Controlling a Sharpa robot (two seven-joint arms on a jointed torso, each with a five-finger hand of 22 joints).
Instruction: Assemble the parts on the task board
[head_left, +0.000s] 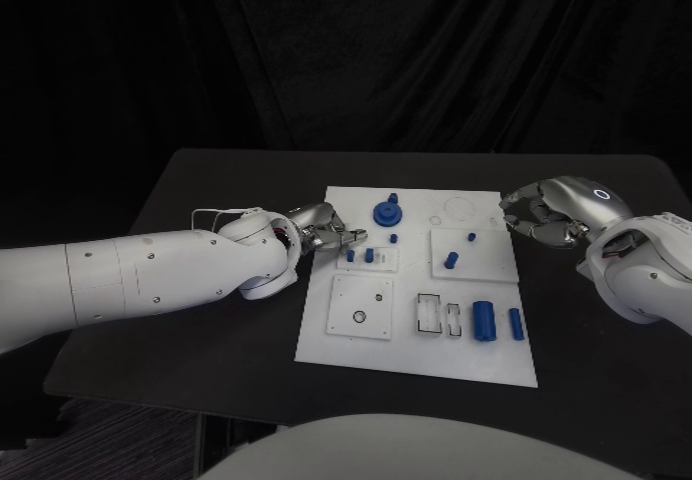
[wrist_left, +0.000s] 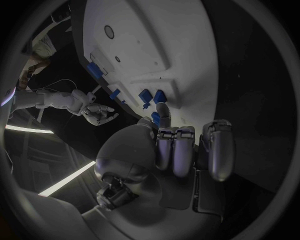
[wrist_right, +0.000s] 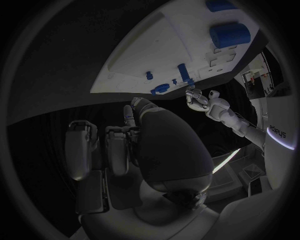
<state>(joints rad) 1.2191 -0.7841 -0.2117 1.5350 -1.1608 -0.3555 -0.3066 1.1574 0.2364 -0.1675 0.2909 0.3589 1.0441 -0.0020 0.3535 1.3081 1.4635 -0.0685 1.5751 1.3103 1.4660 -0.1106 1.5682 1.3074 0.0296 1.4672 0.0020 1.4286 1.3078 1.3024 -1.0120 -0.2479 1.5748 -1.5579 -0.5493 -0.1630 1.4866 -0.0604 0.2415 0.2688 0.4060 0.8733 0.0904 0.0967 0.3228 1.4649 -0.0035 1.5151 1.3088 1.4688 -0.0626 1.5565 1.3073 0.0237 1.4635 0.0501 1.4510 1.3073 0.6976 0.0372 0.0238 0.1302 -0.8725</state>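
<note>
Cylinder (head_left: 483, 320) lengthwise along task board (head_left: 418, 355)

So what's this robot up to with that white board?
It is assembling small blue parts on the white task board lying on the black table. Its left hand reaches over the board's left edge beside two blue pegs. Its right hand, fingers curled, hovers off the board's far right corner, holding nothing visible.

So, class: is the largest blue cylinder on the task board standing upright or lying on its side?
Lying on its side: the largest blue cylinder shows its long flank on the task board.
</note>
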